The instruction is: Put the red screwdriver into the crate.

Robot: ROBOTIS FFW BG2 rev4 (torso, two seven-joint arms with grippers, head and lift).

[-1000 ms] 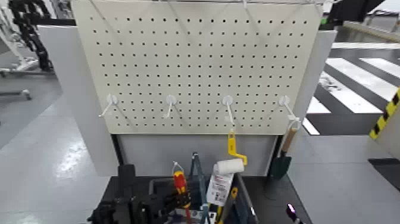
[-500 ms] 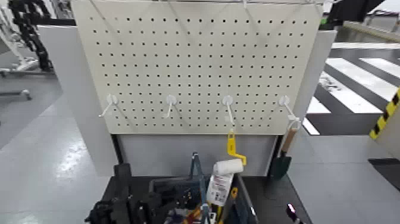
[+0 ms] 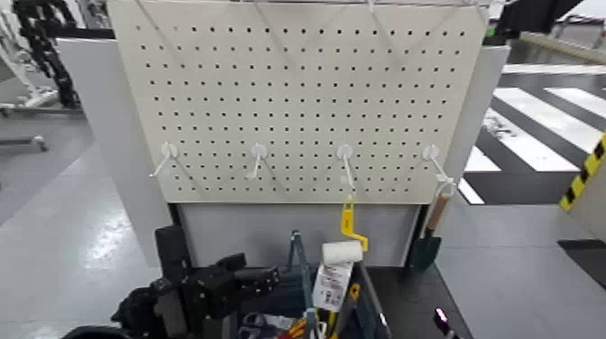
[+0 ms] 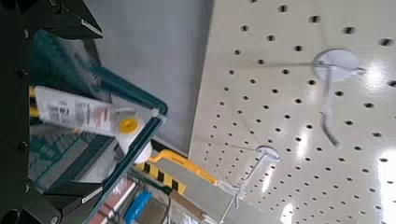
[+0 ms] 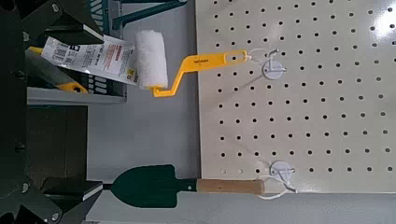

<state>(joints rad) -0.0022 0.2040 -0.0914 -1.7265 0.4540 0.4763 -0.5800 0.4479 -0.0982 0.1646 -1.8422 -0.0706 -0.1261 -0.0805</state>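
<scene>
The crate is a dark blue-grey bin at the foot of the pegboard, cut off by the lower edge of the head view. Its rim also shows in the left wrist view. The red screwdriver is hidden, and I cannot make it out in any view. My left gripper hovers over the crate's left part. Its fingers stand wide apart, so my left gripper is open and empty. My right gripper is open and empty too, facing the pegboard.
A yellow-handled paint roller hangs from a pegboard hook with its labelled head over the crate. A green trowel with a wooden handle hangs at the right. White hooks line the pegboard. A dark table holds the crate.
A second ago the left gripper held the red screwdriver upright over the crate. The screwdriver then sank into the crate. The gripper has opened, risen and shifted left.
</scene>
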